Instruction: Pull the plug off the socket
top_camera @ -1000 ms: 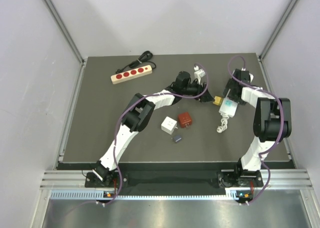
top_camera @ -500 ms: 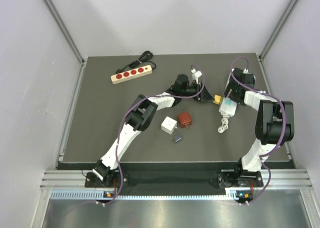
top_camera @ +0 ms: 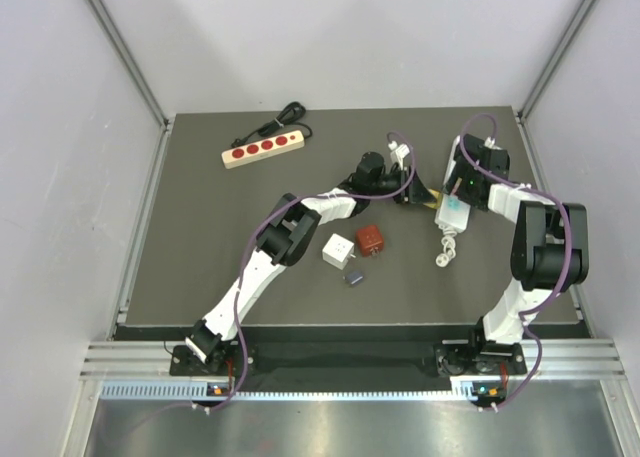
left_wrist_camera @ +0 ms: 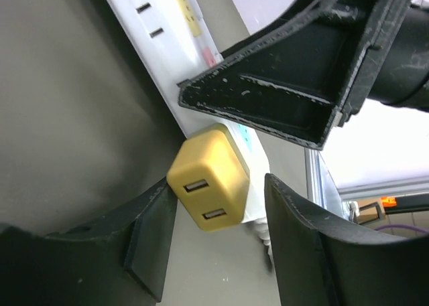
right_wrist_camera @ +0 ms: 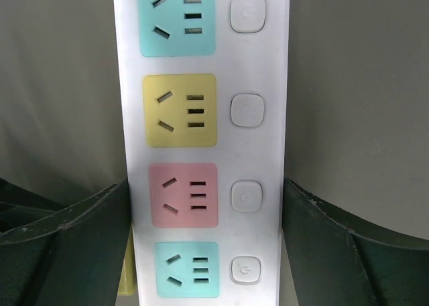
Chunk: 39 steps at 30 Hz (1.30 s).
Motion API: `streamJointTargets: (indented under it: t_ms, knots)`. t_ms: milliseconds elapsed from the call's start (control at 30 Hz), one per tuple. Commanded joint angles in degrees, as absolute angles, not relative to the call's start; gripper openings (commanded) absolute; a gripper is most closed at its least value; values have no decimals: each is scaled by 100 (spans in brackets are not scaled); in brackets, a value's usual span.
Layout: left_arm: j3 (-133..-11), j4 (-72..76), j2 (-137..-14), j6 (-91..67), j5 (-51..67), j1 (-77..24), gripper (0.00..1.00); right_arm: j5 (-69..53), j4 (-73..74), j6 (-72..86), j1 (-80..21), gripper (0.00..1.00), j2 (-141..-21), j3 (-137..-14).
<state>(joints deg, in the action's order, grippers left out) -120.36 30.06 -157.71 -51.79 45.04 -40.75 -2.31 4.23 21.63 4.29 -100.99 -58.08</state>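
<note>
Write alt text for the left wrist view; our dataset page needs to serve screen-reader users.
A yellow two-port USB plug sticks out of a white power strip, sitting between the two dark fingers of the left gripper, which bracket it with a gap on one side. The grey table lies behind.

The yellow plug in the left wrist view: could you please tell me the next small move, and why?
Probably close the left fingers onto the yellow plug: it sits between them, seated in the white power strip, with a gap on one side. The right fingers appear to clamp the strip's edges.
</note>
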Motion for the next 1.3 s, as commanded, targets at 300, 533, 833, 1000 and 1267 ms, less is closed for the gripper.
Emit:
streamJointTargets:
  t_ms: [300,533,833,1000,1267]
  knots:
    - [-12463,3050,-16110,-5537,4386,-4069,43,-414,308,2215,352,0,-9984,-5625]
    - [-12525,3085,-16146,-5669,4517,-4026,7,271,597,2153,237,0,-10020,-5774]
    - [-11973,3541,-15909,-6152,4544,-3753,0,1037,1028,2215,53,0,-10046,-5994]
    - [-11374,3735,-15584,-6196,4386,-3481,0,1396,1169,2171,44,0,-10072,-6126]
    - [-11188,3455,-15469,-6074,4246,-3366,0,2152,1406,1917,-334,0,-10099,-6275]
